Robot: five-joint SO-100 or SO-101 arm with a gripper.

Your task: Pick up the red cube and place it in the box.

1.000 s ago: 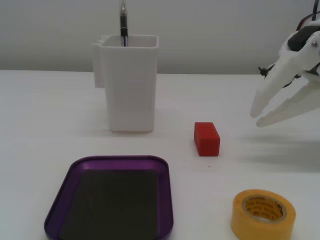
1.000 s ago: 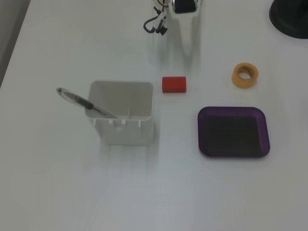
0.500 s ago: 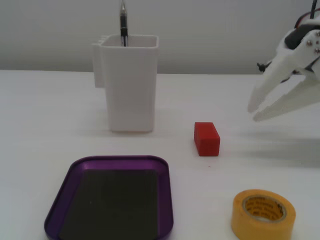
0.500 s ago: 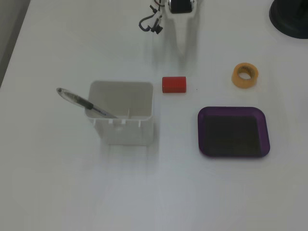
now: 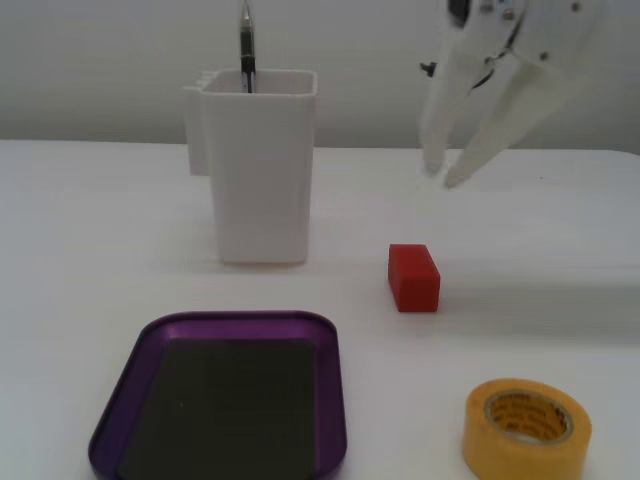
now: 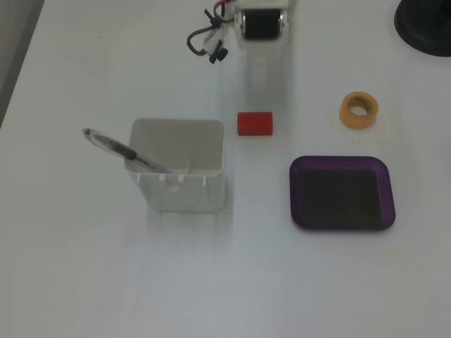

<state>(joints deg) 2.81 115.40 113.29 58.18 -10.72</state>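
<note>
In the fixed view taken low across the worktop, we see the red cube lying near the centre, its long axis running from 12 to 6 o'clock, so one short end faces us. It rests flat on the worktop, touching nothing. The white end effector hangs in the air at about 12 o'clock from the cube, clear of it, fingers pointing downward with the tips together; it is shut and grips nothing. At 10 o'clock from the cube stands a tall white container with a pen sticking up out of it. The box, a shallow purple tray with a dark floor, lies at 7 o'clock from the cube, apart from it. A yellow tape roll sits at 5 o'clock from the cube.

In the fixed view from above, we find the red cube with its long axis running from 9 to 3 o'clock in the picture. The end effector reaches down from the top edge and ends at 12 o'clock from the cube; we cannot tell the finger spacing here. The white container stands at 8 o'clock from the cube, the pen leaning out over its left rim. The box lies at 4 o'clock, and the tape roll at 3 o'clock, well apart.
</note>
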